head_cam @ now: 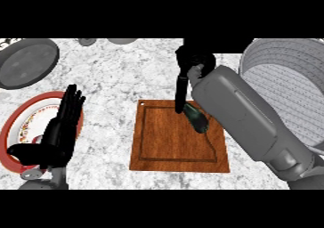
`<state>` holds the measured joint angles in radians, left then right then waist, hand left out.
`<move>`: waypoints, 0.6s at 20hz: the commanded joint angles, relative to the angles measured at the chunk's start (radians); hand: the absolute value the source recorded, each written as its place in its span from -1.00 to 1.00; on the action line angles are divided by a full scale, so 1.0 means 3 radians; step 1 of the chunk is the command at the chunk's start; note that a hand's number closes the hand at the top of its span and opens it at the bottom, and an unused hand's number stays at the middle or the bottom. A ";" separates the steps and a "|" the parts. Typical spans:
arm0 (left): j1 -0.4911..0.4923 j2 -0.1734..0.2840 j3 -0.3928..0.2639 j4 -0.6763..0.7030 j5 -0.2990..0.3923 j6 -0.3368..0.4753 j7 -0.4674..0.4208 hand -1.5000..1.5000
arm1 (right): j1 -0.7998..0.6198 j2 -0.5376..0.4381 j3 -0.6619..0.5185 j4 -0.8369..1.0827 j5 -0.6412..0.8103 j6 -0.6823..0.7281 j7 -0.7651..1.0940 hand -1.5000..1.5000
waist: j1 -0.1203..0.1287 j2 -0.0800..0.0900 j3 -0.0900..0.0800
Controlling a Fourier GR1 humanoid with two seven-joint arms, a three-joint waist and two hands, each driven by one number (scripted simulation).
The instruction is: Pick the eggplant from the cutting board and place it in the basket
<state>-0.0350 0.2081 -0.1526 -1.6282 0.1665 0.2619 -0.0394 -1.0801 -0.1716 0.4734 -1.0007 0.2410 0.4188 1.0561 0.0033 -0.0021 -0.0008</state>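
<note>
Eggplant [197,118]: lies on the wooden cutting board [171,147], at its upper right edge, long axis running diagonally. Dark, glossy skin. Part of it is hidden under the right forearm.

Right robot hand [194,62]: positioned above the far end of the board, fingers reaching down toward the upper end of the eggplant. Whether the fingers have closed on it cannot be told; they show only as a dark mass.

Left robot hand [59,127]: open, fingers straight, resting over the red-rimmed plate [14,124] at the left of the counter [119,80].

Basket [293,84]: large, grey, ribbed, at the right, just beyond the board.

Handling assessment: the eggplant is likely light and fairly stiff, with a smooth skin that may slip. A hold across the thicker middle, fingers on opposite sides, appears safest; the tapered end offers less purchase.
</note>
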 commanded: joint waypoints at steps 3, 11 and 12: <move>-0.0016 0.0036 0.0053 -0.0109 -0.0027 -0.0056 0.0096 0.00 | 0.0175 0.0026 -0.0075 -0.0054 0.0152 0.0118 0.0286 -1.00 | 0.0000 0.0002 0.0002; 0.0157 -0.0062 0.0048 -0.0186 -0.0108 -0.0044 0.0052 0.00 | 0.0760 0.0256 0.0054 -0.0368 0.0530 -0.0117 0.0192 -1.00 | 0.0000 0.0000 0.0002; 0.0003 -0.0172 0.0052 0.0029 -0.0119 -0.0013 0.0000 0.00 | 0.0645 0.0283 -0.0027 -0.0222 0.0579 -0.0105 0.0138 -1.00 | 0.0000 0.0007 0.0002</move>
<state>-0.0255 0.1823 -0.1362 -1.6483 0.1453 0.2539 -0.0216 -0.9023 -0.1216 0.4726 -1.0826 0.3662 0.3905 1.0191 0.0010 -0.0017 -0.0002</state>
